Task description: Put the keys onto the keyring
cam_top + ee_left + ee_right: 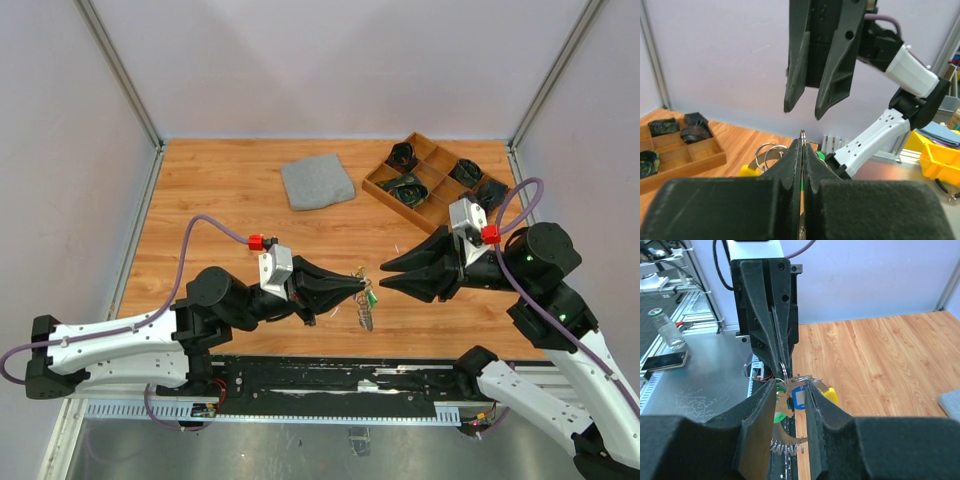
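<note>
Several keys hang from the keyring clamped in our left end effector; our right end effector, jaws apart, should next pinch the keyring.

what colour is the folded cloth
The cloth is grey, clearest in the top external view.

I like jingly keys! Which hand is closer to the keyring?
Left. The left hand is pinched shut on the keyring, with the keys dangling below. The right hand faces it close by, fingers open, not gripping.
</note>
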`<state>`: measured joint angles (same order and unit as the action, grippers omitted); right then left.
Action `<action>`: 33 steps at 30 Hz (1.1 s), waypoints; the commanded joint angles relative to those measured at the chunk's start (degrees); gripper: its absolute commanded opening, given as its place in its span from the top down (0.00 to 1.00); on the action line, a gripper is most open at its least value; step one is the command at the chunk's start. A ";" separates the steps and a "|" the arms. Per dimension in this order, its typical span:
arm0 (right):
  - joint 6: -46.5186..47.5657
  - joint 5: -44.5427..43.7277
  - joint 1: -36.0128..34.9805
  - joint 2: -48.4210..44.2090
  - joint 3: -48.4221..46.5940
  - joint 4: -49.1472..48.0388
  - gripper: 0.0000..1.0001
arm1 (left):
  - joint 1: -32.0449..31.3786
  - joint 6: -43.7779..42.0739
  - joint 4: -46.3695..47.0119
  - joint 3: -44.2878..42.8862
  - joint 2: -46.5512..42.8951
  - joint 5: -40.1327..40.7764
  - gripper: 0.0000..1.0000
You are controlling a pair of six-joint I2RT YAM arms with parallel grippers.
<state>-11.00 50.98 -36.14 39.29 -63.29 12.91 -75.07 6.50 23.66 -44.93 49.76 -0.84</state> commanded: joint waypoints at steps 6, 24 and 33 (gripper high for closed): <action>0.57 7.17 -0.83 0.77 1.26 -6.20 0.70 | 0.27 1.76 7.83 -2.64 1.11 -4.42 0.99; -0.91 9.92 -0.86 2.03 2.85 -7.05 0.71 | 0.27 1.41 8.19 -3.50 2.45 -4.93 1.00; -1.25 11.05 -0.86 2.27 2.92 -7.28 0.84 | 0.27 1.23 8.22 -3.68 2.97 -4.71 0.99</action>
<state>-11.75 60.07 -36.14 41.56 -60.77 7.53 -75.07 7.88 28.27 -45.98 52.71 -5.26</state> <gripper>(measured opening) 0.195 0.012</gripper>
